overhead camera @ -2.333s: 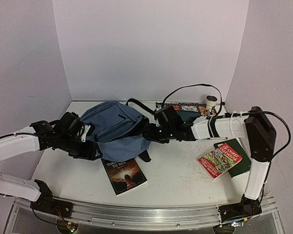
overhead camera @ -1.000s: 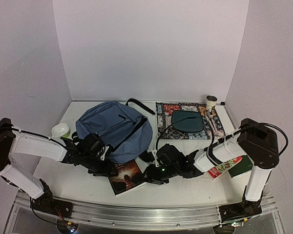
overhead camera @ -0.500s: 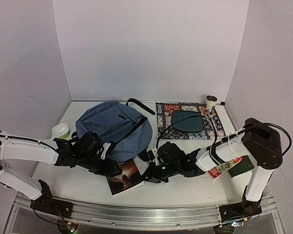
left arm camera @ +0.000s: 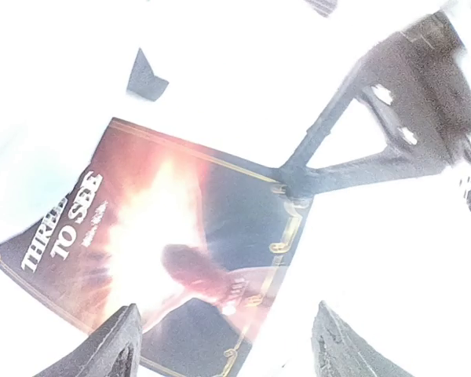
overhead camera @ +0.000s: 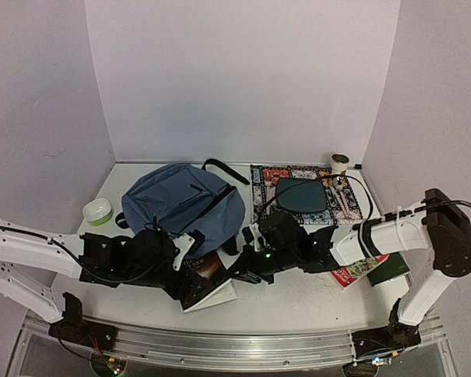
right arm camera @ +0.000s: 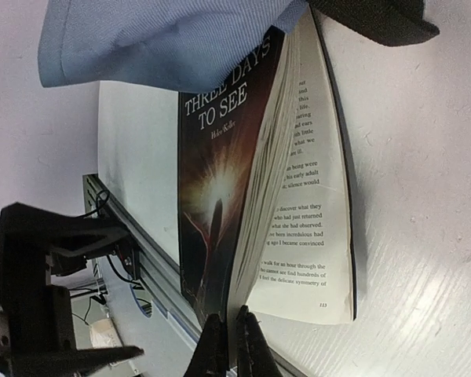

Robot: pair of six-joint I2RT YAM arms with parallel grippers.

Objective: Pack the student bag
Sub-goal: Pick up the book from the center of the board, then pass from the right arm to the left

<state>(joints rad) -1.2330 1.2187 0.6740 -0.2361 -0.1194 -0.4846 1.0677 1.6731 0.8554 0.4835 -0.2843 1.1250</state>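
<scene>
The slate-blue student bag (overhead camera: pixel 180 206) lies at the back left; a fold of it shows in the right wrist view (right arm camera: pixel 165 39). The book "Three Days to See" (overhead camera: pixel 212 287) lies just in front of it. My right gripper (right arm camera: pixel 226 339) is shut on the book's (right arm camera: pixel 220 181) front cover and several pages and holds them raised, while page 113 lies flat on the table. It also shows from above (overhead camera: pixel 247 276). My left gripper (left arm camera: pixel 228 353) is open above the book's cover (left arm camera: pixel 180 236), one finger on each side, and sits at the book's left (overhead camera: pixel 190 289).
A green-and-white bowl (overhead camera: pixel 98 210) stands left of the bag. A patterned mat (overhead camera: pixel 341 206) at the back right carries a dark teal pouch (overhead camera: pixel 301 194). A small white roll (overhead camera: pixel 340 163) stands behind it. A red book (overhead camera: pixel 359 269) on a green one (overhead camera: pixel 394 267) lies right.
My left gripper has moved right over the book. My right gripper has closed on the book's edge and lifted the cover side, so the book stands open.
</scene>
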